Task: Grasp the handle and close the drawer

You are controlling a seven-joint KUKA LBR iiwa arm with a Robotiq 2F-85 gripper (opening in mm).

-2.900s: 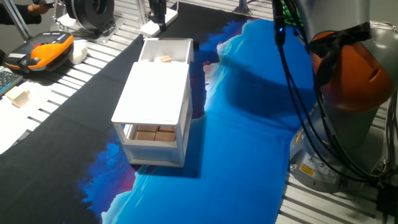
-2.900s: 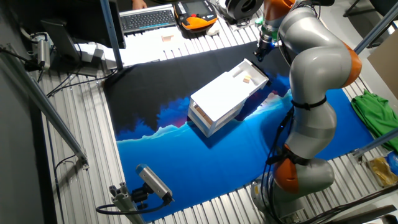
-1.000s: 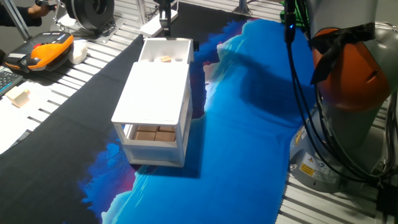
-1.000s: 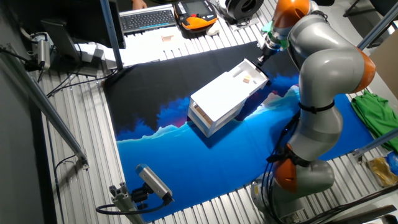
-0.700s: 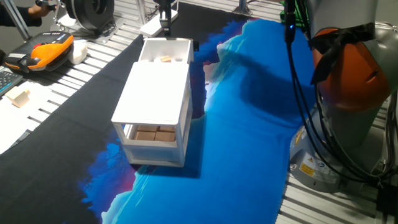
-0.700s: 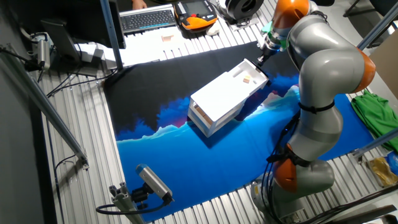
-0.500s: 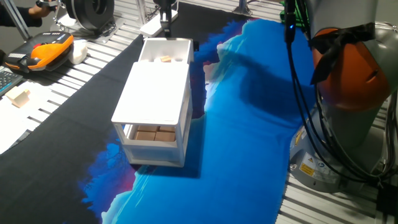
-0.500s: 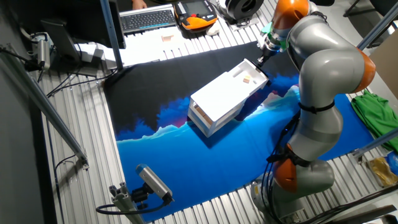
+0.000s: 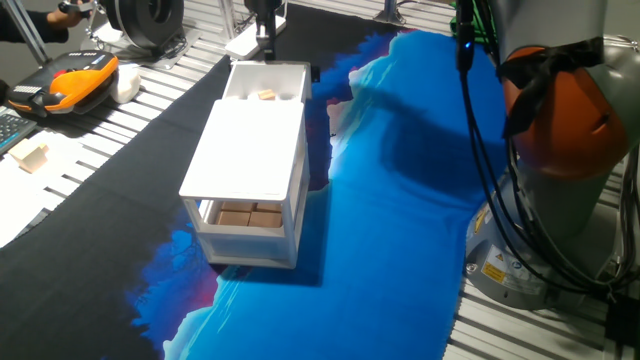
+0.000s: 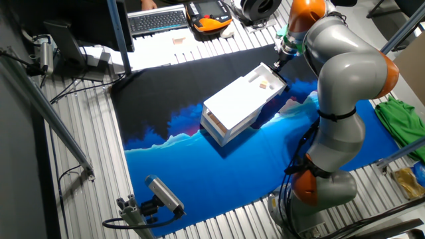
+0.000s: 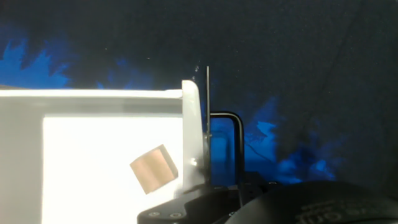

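Since a few seconds ago the gripper has stayed at the pulled-out drawer at the cabinet's far end, jaw state unclear; a light, rigid box, best taken by its thin handle.

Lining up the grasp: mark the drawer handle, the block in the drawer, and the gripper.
handle (image 11: pixel 236 134), hand view, on its dark vertical bar.
block (image 11: pixel 153 168), hand view, its top face.
gripper (image 9: pixel 265 33), one fixed view, at the fingertips.

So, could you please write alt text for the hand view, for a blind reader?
Seen from above, the open white drawer holds one small tan block. A thin black handle sticks out from its front wall, above dark blue cloth; the gripper's black body fills the bottom edge.
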